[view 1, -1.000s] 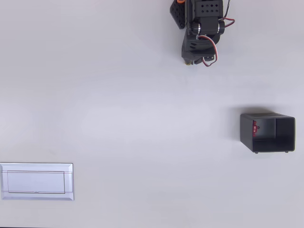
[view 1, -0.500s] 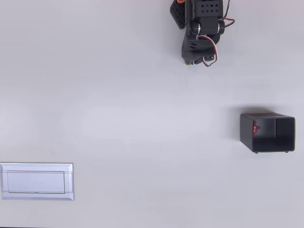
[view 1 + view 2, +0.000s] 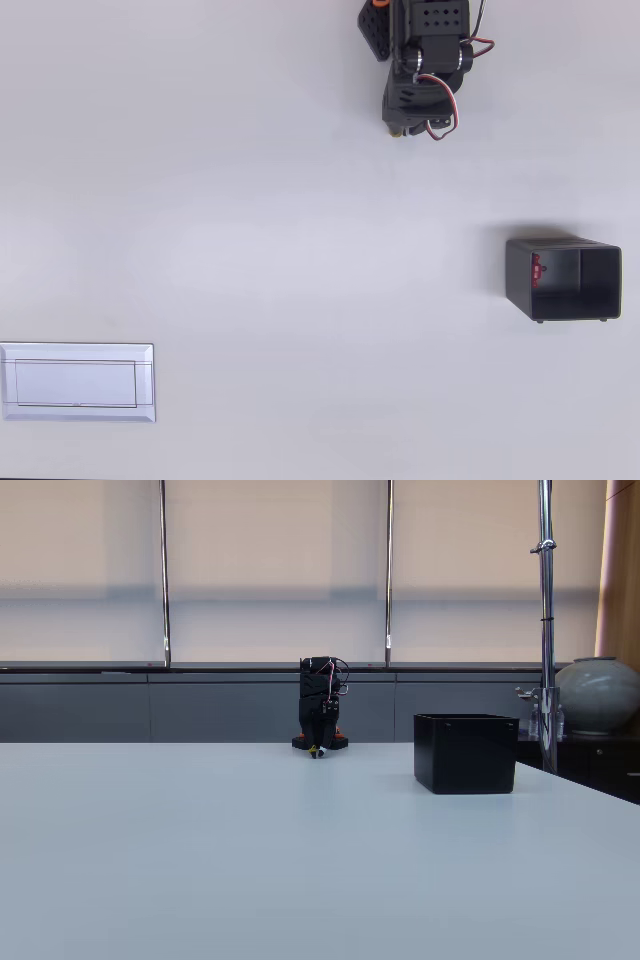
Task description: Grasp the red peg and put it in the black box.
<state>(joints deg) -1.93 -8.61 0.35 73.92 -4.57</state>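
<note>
Overhead, the tiny dark-red round peg (image 3: 536, 268) already lies inside the small matte black plastic box (image 3: 601, 279), against its left wall; the folded arm's hand (image 3: 403, 128) sits well apart, its opening impossible to tell. From the fixed view, the box (image 3: 465, 752) stands on the pale tabletop (image 3: 250, 860); a careless reach could knock it.

My arm (image 3: 425, 60) is black with red wires. The box (image 3: 563, 279) is matte black, the peg (image 3: 536, 268) red, the tray (image 3: 77, 382) white, the table (image 3: 250, 250) pale grey.
</note>
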